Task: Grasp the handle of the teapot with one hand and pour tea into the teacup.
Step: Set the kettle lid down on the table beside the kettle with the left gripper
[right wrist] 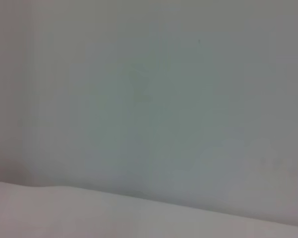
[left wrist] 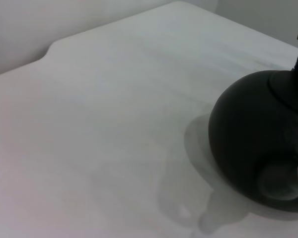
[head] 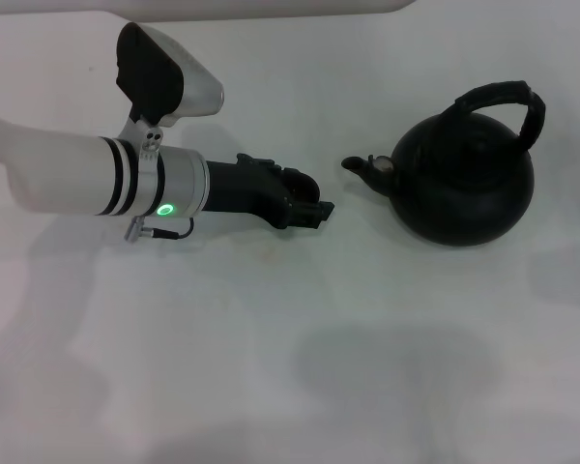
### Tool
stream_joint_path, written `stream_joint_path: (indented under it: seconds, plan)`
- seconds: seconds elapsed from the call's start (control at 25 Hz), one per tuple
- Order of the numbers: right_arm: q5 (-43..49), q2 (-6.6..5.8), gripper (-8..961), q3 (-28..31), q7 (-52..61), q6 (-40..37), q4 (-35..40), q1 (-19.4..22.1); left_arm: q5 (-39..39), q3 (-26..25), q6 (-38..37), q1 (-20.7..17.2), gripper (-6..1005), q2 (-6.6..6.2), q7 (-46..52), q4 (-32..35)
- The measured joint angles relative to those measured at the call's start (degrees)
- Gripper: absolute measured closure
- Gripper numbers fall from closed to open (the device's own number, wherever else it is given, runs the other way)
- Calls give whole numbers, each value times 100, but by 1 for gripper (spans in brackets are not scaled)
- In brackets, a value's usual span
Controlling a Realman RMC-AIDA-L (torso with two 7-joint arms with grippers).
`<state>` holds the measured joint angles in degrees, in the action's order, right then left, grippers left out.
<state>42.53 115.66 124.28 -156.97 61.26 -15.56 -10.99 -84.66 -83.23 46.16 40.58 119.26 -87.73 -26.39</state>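
While left hand (head: pixel 304 205) hovers low over white surface (head: pixel 271 367), short of teapot (head: pixel 464 184) spout, grip state cannot tell, nor step in hand. Handle (head: pixel 498 101) arches free over pot. Whether anything is held: cannot tell. Next: cannot tell. Right hand unseen.

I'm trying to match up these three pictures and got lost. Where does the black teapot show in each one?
Head view: the teapot stands on the white table, right of centre, spout toward the left gripper.
Left wrist view: the teapot fills the picture's right edge, partly cut off.
Right wrist view: not in it; only a plain pale surface shows.
Shared landmark: the white table, seen in the head and left wrist views.
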Motion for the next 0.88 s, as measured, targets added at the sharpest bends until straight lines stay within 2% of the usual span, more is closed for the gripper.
stream_joint_path:
  seconds: [0.36,0.56,0.88]
  plan:
    - [1,0,562,0,0,-18,0,0,0,-2,-16,-7,270,0,17,24]
    - [6,-1,562,0,0,-17,0,0,-5,-5,-19,-7,139,0,19,48]
    - [12,-5,562,0,0,-14,0,0,-43,-10,1,-264,138,-13,2,-400]
